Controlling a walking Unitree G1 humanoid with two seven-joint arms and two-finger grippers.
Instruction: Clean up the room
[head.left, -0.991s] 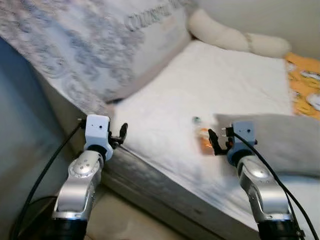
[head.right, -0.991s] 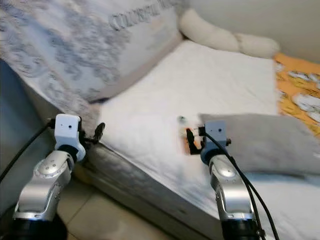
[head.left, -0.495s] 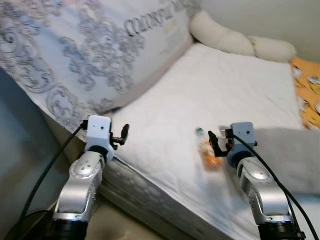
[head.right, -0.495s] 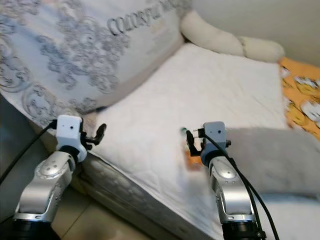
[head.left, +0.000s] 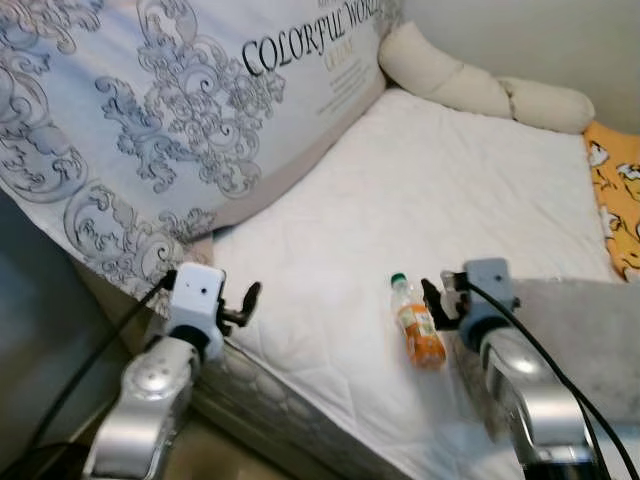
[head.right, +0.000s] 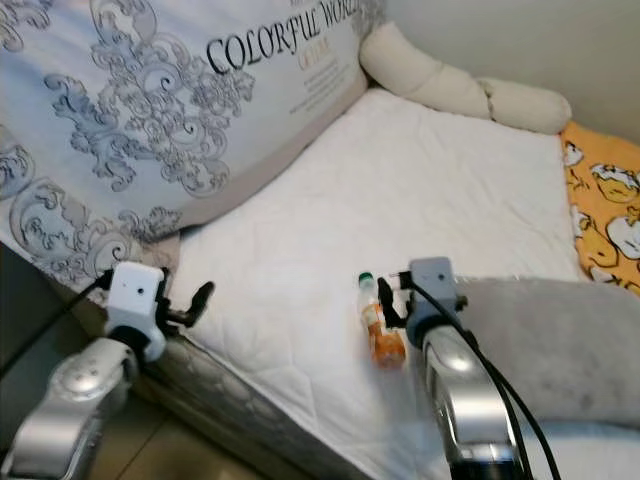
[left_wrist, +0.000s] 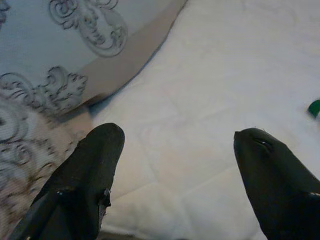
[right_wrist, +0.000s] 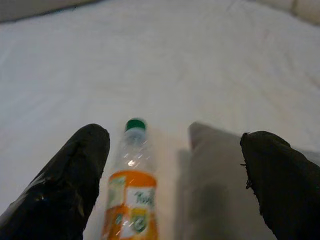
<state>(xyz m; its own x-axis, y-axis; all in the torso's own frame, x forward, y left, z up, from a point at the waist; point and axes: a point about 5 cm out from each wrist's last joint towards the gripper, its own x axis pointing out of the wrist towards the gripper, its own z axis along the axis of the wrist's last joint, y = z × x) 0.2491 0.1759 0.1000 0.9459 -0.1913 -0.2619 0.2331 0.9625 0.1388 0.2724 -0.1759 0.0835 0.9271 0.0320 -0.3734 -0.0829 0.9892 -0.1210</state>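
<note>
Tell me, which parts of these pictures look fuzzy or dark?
Left eye view: the silver arms smear, while the bottle stays sharp. Right wrist view: the right claw fingers loom blurry and the bottle is soft. Left wrist view: dim, with a shadow under the patterned pillow.

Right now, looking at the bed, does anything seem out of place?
Yes: a clear plastic bottle with an orange label and green cap lies on its side on the white quilted mattress, beside the grey pillow. Drink bottles don't belong there. The right gripper hovers open around it.
</note>
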